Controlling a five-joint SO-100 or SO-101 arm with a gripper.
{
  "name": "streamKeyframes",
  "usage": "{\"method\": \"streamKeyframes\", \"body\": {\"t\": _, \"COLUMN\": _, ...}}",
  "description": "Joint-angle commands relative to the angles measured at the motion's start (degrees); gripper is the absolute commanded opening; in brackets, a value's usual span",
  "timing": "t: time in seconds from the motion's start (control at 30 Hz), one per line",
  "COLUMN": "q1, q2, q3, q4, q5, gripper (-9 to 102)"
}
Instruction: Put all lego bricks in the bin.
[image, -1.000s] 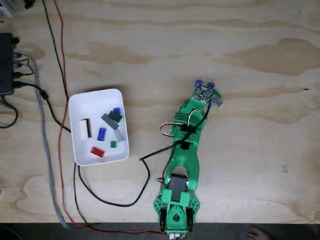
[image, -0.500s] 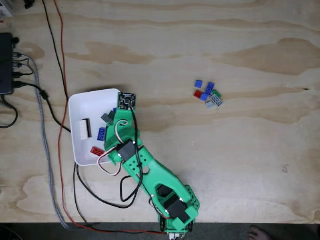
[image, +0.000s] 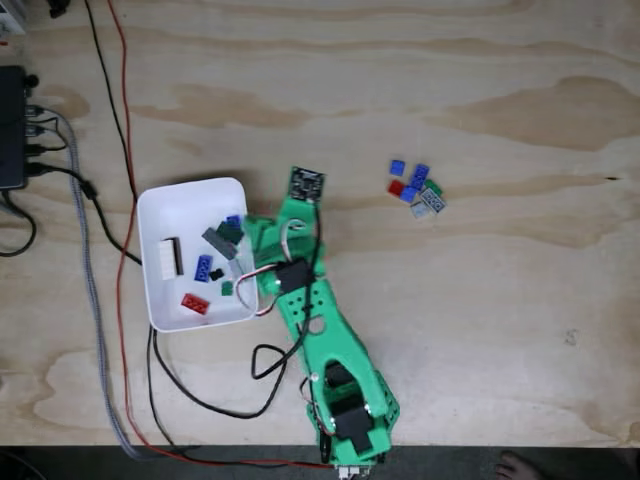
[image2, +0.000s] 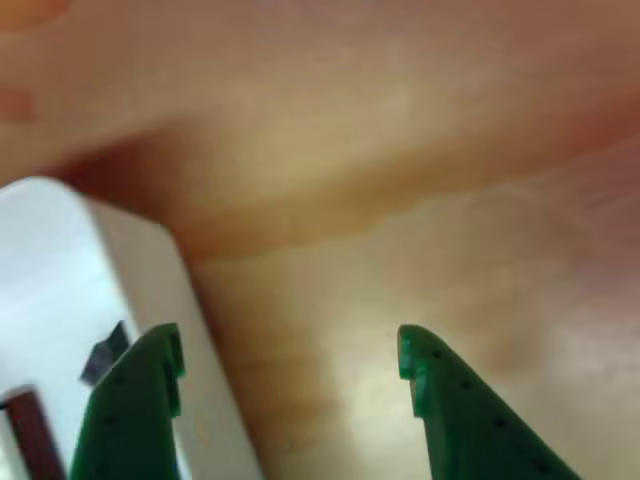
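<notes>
Several lego bricks (image: 206, 262) in the upright-long bin (image: 190, 190), pincer (image2: 290, 360) empty, fingers apart beside it.

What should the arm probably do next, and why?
Probably swing right toward the loose bricks still lying on the wooden table. The gripper is open and empty beside the bin, which already holds several bricks, so another pickup seems due.

Plywood table (image: 480, 60) carries cables (image: 108, 200) (black, red, grey).
</notes>
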Motion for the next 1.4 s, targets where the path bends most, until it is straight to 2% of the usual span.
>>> {"method": "streamKeyframes", "body": {"t": 0.0, "q1": 17.6, "q2": 0.0, "q3": 19.1, "q4": -25.0, "q5": -18.7, "gripper": 24}}
{"method": "streamKeyframes", "body": {"t": 0.07, "q1": 19.8, "q2": -4.7, "q3": 21.9, "q4": -31.1, "q5": -20.0, "gripper": 24}}
{"method": "streamKeyframes", "body": {"t": 0.23, "q1": 22.6, "q2": -13.3, "q3": 20.0, "q4": -38.9, "q5": -22.0, "gripper": 23}}
{"method": "streamKeyframes", "body": {"t": 0.5, "q1": 27.6, "q2": -26.5, "q3": 10.6, "q4": -44.6, "q5": -24.9, "gripper": 23}}
{"method": "streamKeyframes", "body": {"t": 0.87, "q1": 31.6, "q2": -39.9, "q3": 0.9, "q4": -46.5, "q5": -25.5, "gripper": 20}}
{"method": "streamKeyframes", "body": {"t": 1.03, "q1": 29.8, "q2": -38.7, "q3": 1.3, "q4": -44.6, "q5": -25.7, "gripper": 11}}
{"method": "streamKeyframes", "body": {"t": 1.1, "q1": 29.3, "q2": -37.3, "q3": 1.6, "q4": -42.5, "q5": -25.8, "gripper": 16}}
{"method": "streamKeyframes", "body": {"t": 1.23, "q1": 27.2, "q2": -33.5, "q3": 3.7, "q4": -41.1, "q5": -25.7, "gripper": 17}}
{"method": "streamKeyframes", "body": {"t": 1.37, "q1": 26.2, "q2": -31.3, "q3": 4.2, "q4": -40.1, "q5": -25.3, "gripper": 10}}
